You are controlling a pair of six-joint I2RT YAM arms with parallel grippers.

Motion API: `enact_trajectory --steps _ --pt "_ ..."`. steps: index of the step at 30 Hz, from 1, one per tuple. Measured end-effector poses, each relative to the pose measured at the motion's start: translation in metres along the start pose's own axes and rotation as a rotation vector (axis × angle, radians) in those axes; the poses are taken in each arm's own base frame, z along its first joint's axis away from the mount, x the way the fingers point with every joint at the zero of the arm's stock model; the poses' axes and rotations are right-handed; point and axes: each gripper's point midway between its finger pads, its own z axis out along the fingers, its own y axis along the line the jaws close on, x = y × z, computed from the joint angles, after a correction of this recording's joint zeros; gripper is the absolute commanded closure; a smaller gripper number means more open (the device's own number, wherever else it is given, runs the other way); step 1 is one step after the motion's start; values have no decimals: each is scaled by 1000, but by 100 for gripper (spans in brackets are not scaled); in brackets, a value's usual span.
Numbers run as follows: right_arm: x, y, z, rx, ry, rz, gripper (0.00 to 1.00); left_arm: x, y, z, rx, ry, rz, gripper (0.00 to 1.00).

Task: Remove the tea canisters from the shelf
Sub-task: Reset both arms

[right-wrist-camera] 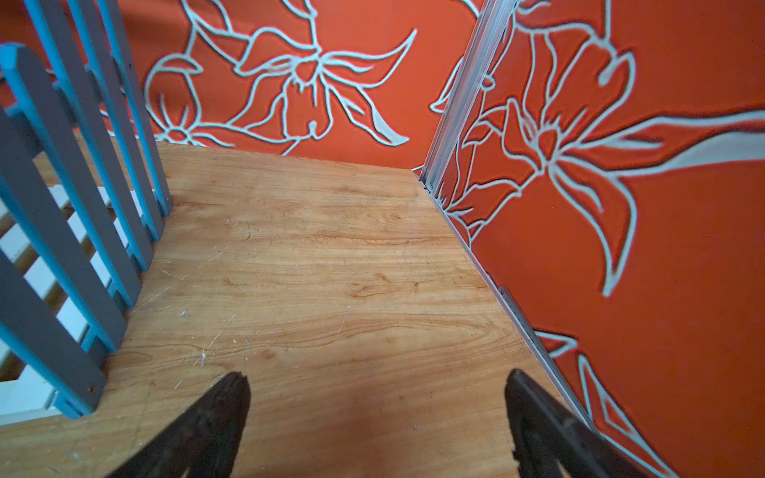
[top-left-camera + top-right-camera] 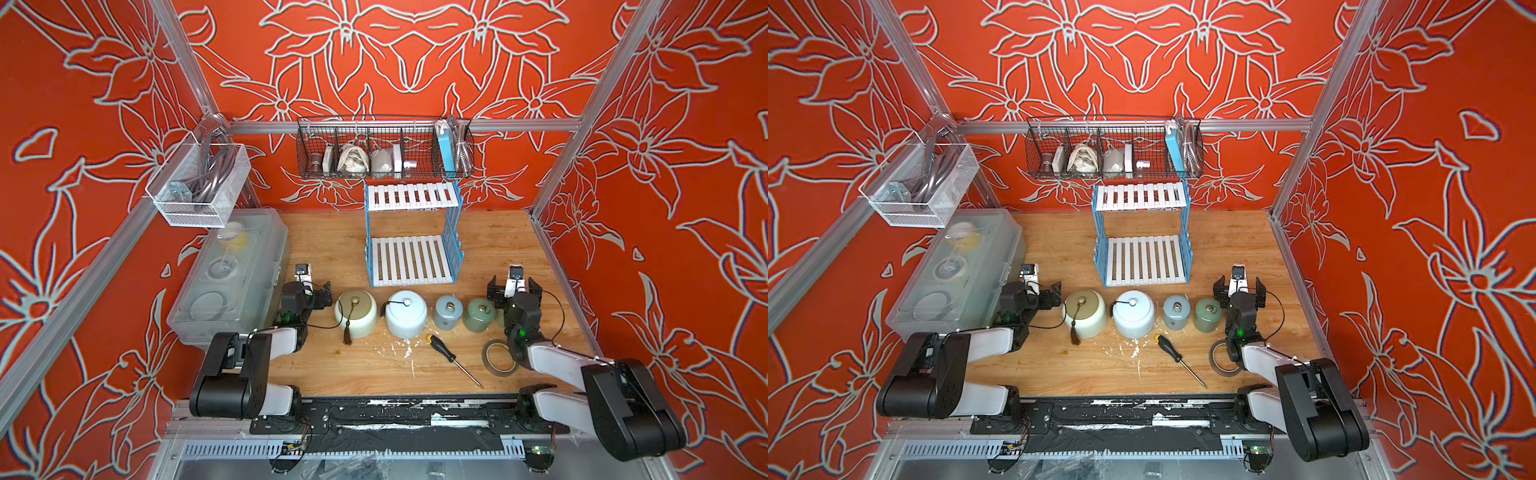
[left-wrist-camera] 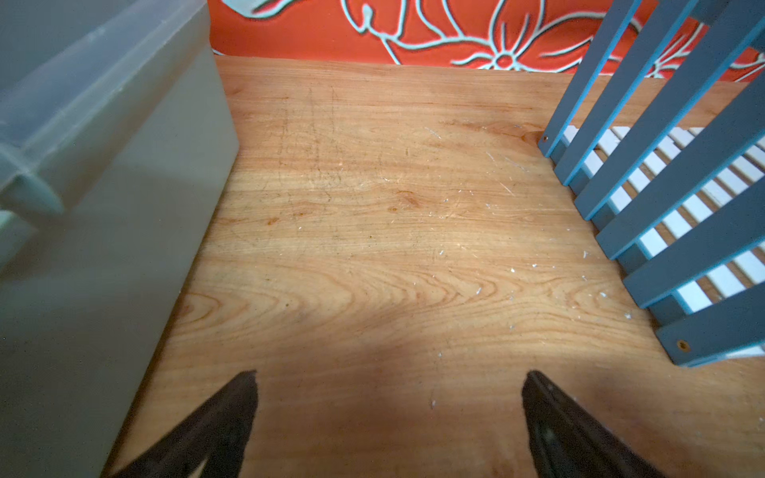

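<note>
The blue-and-white shelf point(image 2: 411, 249) stands at the back middle with both slatted tiers bare. In front of it five tea canisters stand in a row on the wood: cream with a tassel point(image 2: 356, 312), pale blue-white point(image 2: 406, 313), grey-blue point(image 2: 448, 311), sage green point(image 2: 481, 313) and pale green. My left gripper point(image 2: 309, 293) hangs open just left of the cream jar, over bare wood point(image 3: 389, 385). My right gripper point(image 2: 515, 286) is open just right of the sage jar, over the pale green one. Both wrist views catch the shelf's picket sides point(image 3: 662, 186) point(image 1: 62, 227).
A translucent plastic box point(image 2: 232, 274) sits along the left wall, close to my left arm. A screwdriver point(image 2: 451, 357) and a tape roll point(image 2: 498, 357) lie near the front right. A black wire basket point(image 2: 384, 149) and a clear mesh basket point(image 2: 199, 183) hang on the walls.
</note>
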Motion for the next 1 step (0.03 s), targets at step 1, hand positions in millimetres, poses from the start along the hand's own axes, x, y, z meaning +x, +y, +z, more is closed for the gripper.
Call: enact_trajectory --steps 1 --pt "0 0 0 -2 1 -1 1 0 0 0 -3 0 -2 1"
